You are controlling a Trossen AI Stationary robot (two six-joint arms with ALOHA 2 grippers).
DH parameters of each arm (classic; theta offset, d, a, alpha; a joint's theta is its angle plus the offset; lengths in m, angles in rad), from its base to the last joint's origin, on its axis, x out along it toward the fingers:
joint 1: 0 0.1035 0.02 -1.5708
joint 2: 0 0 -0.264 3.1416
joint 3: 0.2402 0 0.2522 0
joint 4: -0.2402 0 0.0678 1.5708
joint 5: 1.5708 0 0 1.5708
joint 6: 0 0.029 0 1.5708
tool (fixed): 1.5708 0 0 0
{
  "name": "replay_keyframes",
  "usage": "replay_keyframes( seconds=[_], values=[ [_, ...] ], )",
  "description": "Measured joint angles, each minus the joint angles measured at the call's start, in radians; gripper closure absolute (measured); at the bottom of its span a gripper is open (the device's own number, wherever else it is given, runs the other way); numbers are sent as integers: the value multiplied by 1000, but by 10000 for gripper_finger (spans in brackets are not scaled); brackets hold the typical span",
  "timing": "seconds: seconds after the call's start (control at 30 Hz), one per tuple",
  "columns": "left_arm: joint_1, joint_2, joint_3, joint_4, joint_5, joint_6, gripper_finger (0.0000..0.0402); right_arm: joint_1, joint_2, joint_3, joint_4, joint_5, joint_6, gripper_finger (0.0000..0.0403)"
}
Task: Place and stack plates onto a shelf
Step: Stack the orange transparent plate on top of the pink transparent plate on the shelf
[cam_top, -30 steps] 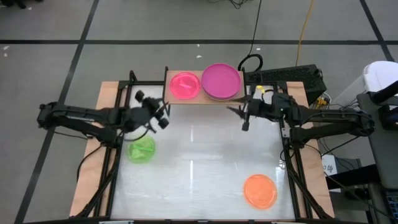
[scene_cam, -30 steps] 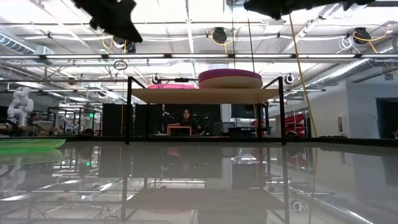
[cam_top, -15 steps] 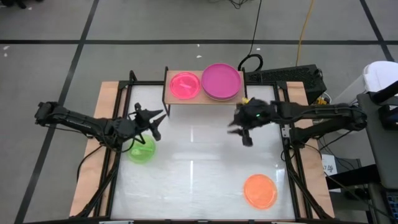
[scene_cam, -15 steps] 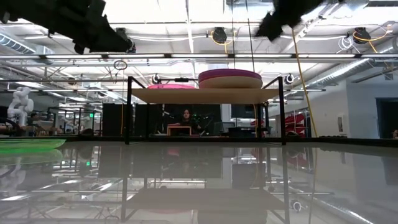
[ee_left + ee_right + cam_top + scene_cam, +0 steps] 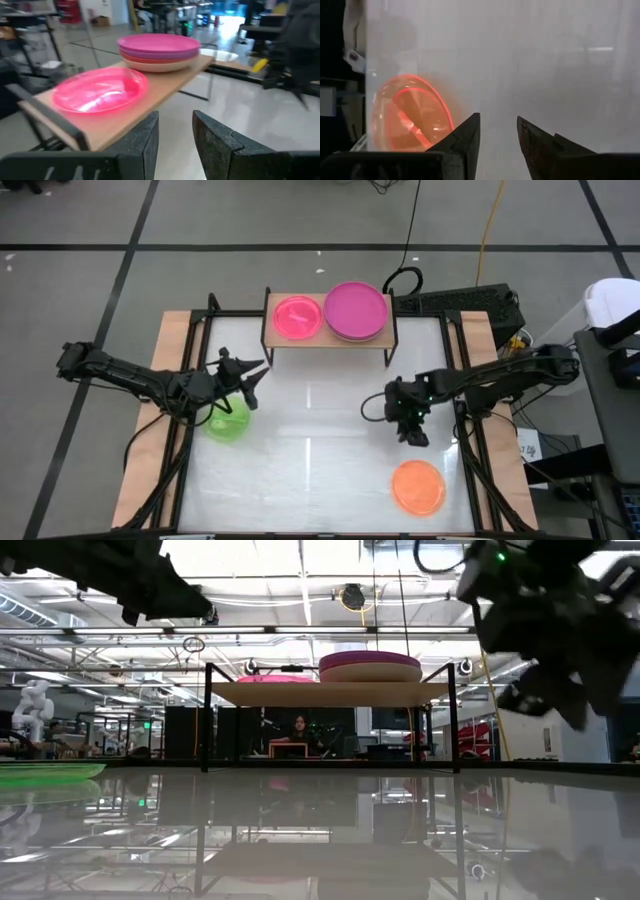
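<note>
The light-wood shelf (image 5: 328, 335) stands at the table's far edge. On it lie a translucent pink plate (image 5: 297, 317) and, to its right, a stack of larger plates with a magenta one on top (image 5: 356, 310). A green plate (image 5: 228, 422) lies flat on the table at the left, and an orange plate (image 5: 418, 486) lies flat near the front right. My left gripper (image 5: 252, 378) hovers open just beyond the green plate, pointing toward the shelf (image 5: 165, 85). My right gripper (image 5: 414, 436) is open and tilted down above the table, short of the orange plate (image 5: 412, 115).
The white tabletop (image 5: 320, 440) lies bare between the two loose plates. Black frame rails (image 5: 470, 460) run along both sides of the table. The shelf's thin black legs (image 5: 207, 720) stand on the table's far part. Beyond the table the low view shows a workshop room.
My right gripper has dropped from beside the shelf toward the table's near edge, tipping to point downward, and now hangs close to the orange plate. My left gripper sank a little toward the green plate and then held still. No plate has moved.
</note>
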Motion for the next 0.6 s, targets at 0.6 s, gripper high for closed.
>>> replay_keyframes(
  seconds=[0.6],
  values=[
    [-24,0,0,-18,98,-62,277,243,-1,-190,345,9,178,291]
  ],
)
